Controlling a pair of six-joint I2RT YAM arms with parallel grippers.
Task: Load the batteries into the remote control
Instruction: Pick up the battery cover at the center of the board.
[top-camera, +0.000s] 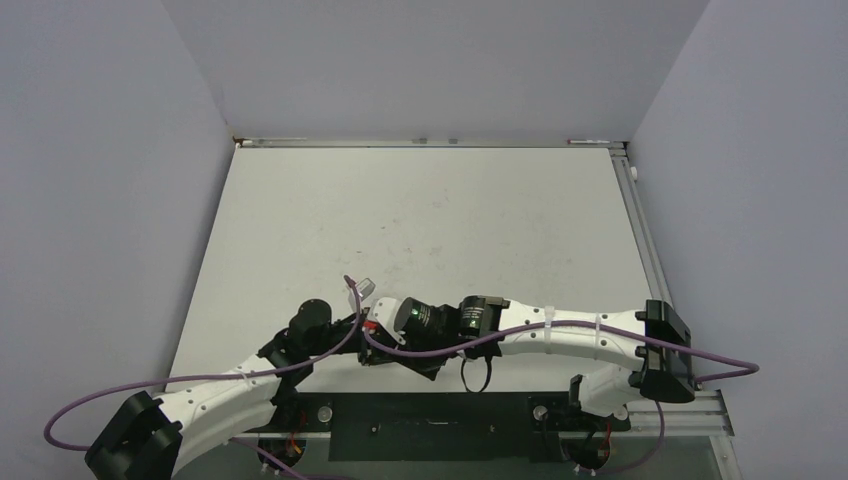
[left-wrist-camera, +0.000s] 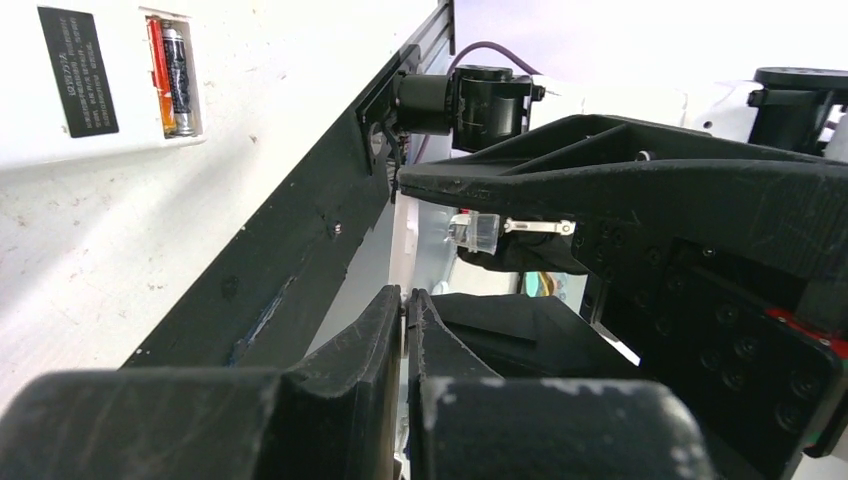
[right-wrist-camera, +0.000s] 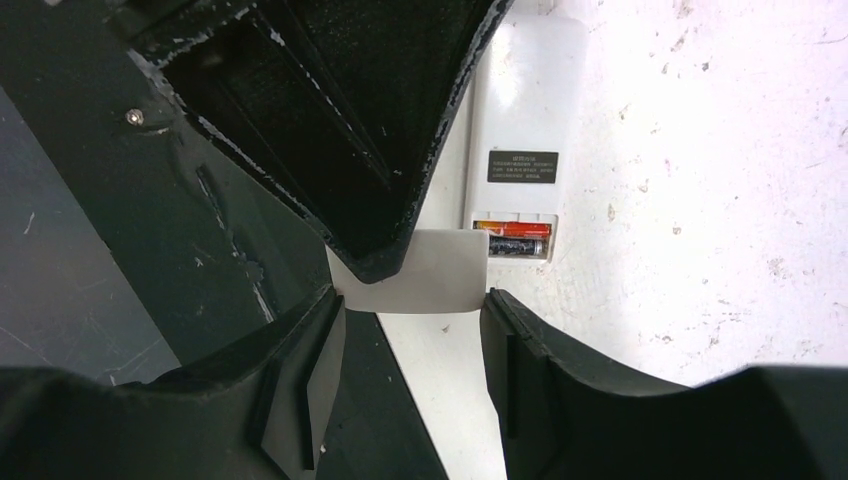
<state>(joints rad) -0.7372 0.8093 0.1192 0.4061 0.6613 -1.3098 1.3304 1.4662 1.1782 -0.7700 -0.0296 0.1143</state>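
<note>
The remote control (right-wrist-camera: 525, 110) lies back up on the white table, its battery bay open with batteries (right-wrist-camera: 515, 240) seated inside. From the left wrist it shows at upper left (left-wrist-camera: 125, 100), batteries (left-wrist-camera: 172, 75) in the bay. My right gripper (right-wrist-camera: 412, 300) holds a white battery cover (right-wrist-camera: 440, 275) by its side edges, close beside the bay. My left gripper (left-wrist-camera: 407, 298) is shut, its tip (right-wrist-camera: 380, 262) pinching the cover's (left-wrist-camera: 425, 240) top edge. In the top view both grippers (top-camera: 372, 322) meet near the table's front, and the remote control is hidden under them.
A black strip (left-wrist-camera: 300, 250) runs along the table's near edge, just beside the remote. The scuffed white table (top-camera: 430, 220) stretches away behind the arms, bounded by walls and a metal rail (top-camera: 640, 230) on the right. Purple cables (top-camera: 420, 352) loop over the arms.
</note>
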